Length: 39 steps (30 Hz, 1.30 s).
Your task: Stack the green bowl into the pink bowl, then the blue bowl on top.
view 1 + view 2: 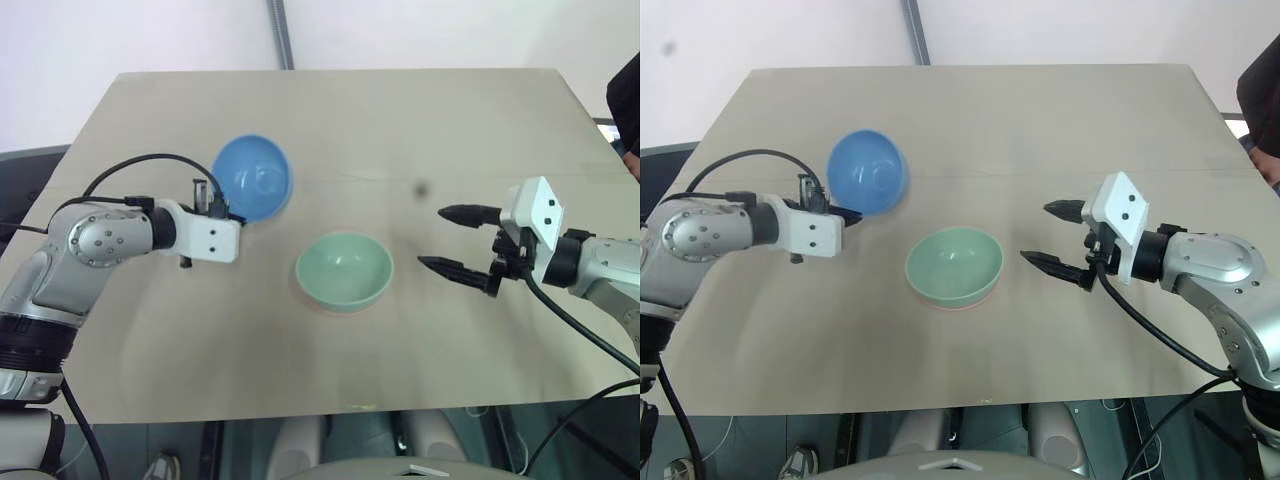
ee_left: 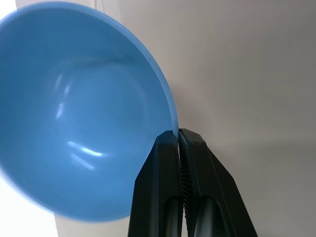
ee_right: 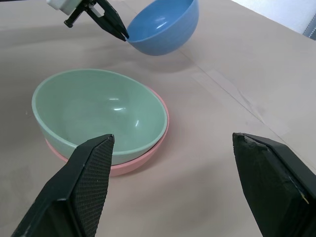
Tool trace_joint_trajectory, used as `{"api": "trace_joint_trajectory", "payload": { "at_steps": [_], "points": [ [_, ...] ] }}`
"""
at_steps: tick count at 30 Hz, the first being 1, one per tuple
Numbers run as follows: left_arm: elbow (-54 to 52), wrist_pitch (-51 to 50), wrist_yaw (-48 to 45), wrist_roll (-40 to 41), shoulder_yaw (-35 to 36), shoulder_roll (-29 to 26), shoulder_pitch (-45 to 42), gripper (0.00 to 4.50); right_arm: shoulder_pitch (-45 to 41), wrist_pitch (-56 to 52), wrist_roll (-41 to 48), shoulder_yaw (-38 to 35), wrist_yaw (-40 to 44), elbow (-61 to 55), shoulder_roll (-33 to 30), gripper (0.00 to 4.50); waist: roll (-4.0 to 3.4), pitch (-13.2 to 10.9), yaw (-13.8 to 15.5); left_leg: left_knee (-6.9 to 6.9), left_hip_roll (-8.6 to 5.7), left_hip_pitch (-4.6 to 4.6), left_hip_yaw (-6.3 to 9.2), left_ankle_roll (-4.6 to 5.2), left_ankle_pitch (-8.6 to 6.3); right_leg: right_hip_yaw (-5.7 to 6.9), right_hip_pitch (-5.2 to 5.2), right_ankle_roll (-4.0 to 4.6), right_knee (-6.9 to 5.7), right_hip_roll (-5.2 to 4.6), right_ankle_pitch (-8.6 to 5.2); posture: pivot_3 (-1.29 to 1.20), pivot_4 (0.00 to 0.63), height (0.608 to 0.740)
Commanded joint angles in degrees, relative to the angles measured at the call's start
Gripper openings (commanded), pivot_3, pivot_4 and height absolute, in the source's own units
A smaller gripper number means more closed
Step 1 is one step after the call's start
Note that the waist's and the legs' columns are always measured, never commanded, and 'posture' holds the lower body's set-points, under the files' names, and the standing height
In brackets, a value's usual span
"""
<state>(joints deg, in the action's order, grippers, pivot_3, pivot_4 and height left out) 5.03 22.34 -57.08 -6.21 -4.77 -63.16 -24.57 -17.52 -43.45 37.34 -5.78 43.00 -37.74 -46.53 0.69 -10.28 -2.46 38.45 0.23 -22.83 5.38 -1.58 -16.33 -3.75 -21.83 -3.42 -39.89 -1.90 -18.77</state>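
**Blue bowl gripped at rim; green bowl seated in pink bowl**

Left gripper: clamped on the rim of the blue bowl, both black fingers pressed together with the bowl edge pinched at their tips. Bowl held tilted, open side turned toward the robot, clear of the table as seen from the right wrist view, where a shadow lies beneath it. Positioned on the robot's left, behind and to the left of the stacked pair.

Green bowl: upright, nested inside the pink bowl near the table centre. Pink bowl visible as a thin rim band under and around the green one. Stack resting flat on the tan surface, well apart from the blue bowl.

Right gripper: jaws spread wide, nothing between them. Held above the table to the right of the stack, fingers pointing toward it, not touching it.

Background: grey pipe against the wall behind the table; dark sleeve of a person at the far right edge.
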Motion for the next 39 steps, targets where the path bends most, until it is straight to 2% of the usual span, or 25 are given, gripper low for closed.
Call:
{"api": "trace_joint_trajectory", "payload": {
  "at_steps": [1, 4, 7, 10, 14, 20, 29, 34, 39],
  "points": [
    [0.38, 9.86, -8.64, 12.51, 3.1, -1.74, -2.54, 0.02, -0.16, 1.8, 0.03, -2.33, 0.07, -1.29, -0.65, 4.17, 0.0, 0.0, 0.01, 0.01, 0.01, 0.0, -0.01, 0.0, 0.0, 0.0, 0.0, 0.0, 0.0, -0.01, 0.0, 0.0, 0.15, 0.74],
    [5.02, 18.82, -19.97, 22.09, 1.29, -0.86, -7.06, 0.02, 0.0, 2.26, -0.05, -2.59, 0.49, -1.04, -0.98, 4.17, 0.0, 0.0, 0.09, 0.04, 0.02, 0.0, 0.0, -0.01, 0.0, 0.02, 0.0, 0.0, -0.01, -0.01, 0.0, 0.0, 0.15, 0.74],
    [9.68, 23.12, -30.67, 28.44, -0.93, 1.4, -12.97, 0.02, 0.46, 2.57, 0.1, -3.11, 0.71, -1.13, -1.48, 4.17, -0.01, 0.0, 0.08, 0.11, -0.01, 0.02, 0.01, -0.01, 0.01, 0.05, 0.05, 0.0, -0.05, 0.0, 0.0, 0.0, 0.15, 0.74],
    [13.91, 25.84, -35.37, 31.98, -6.82, 2.45, -19.77, 0.02, 1.09, 2.75, -0.14, -3.47, 0.68, -1.23, -1.8, 4.17, -0.01, 0.0, 0.04, 0.19, -0.04, 0.02, 0.03, 0.0, 0.01, 0.08, 0.1, 0.0, -0.05, 0.01, 0.0, 0.0, 0.15, 0.74],
    [16.05, 29.07, -35.42, 34.61, -18.04, 3.15, -27.32, 0.02, 2.25, 2.44, 0.05, -4.39, -0.14, -2.28, -2.07, 4.17, 0.0, 0.0, -0.07, 0.31, -0.04, -0.05, 0.12, 0.0, 0.0, 0.12, 0.11, 0.0, -0.05, 0.05, 0.0, 0.0, 0.15, 0.74],
    [16.97, 30.47, -35.42, 38.03, -27.71, 5.22, -33.24, 0.02, 3.82, 1.49, 0.77, -5.8, -1.52, -4.4, -2.35, 4.17, 0.0, 0.0, -0.36, 0.41, -0.03, -0.05, 0.14, -0.01, 0.01, 0.09, 0.11, 0.0, -0.11, 0.09, 0.0, 0.0, 0.15, 0.74],
    [16.19, 30.74, -35.42, 45.38, -39.48, 0.31, -38.67, 0.02, 7.0, 0.53, 2.05, -7.66, -3.2, -7.54, -3.1, 4.17, 0.0, 0.0, -0.99, 0.57, -0.03, -0.07, 0.19, 0.0, 0.01, 0.1, 0.15, 0.0, -0.18, 0.1, 0.0, 0.0, 0.15, 0.74],
    [18.3, 36.44, -35.42, 46.66, -47.62, -2.46, -42.49, 0.02, 11.52, 3.28, 1.04, -9.98, -0.32, -9.7, -5.05, 4.17, 0.0, 0.0, -1.0, 0.61, -0.04, -0.08, 0.24, 0.0, 0.0, 0.13, 0.17, -0.01, -0.2, 0.12, 0.0, 0.0, 0.15, 0.74],
    [20.56, 40.74, -35.42, 46.78, -52.84, -4.09, -44.13, 0.02, 17.51, 6.55, 2.7, -15.47, 3.79, -10.44, -5.51, 4.17, 0.01, 0.0, -0.93, 0.66, -0.05, -0.09, 0.25, 0.01, 0.0, 0.15, 0.21, -0.01, -0.19, 0.12, 0.0, 0.0, 0.15, 0.74]
  ]
}}
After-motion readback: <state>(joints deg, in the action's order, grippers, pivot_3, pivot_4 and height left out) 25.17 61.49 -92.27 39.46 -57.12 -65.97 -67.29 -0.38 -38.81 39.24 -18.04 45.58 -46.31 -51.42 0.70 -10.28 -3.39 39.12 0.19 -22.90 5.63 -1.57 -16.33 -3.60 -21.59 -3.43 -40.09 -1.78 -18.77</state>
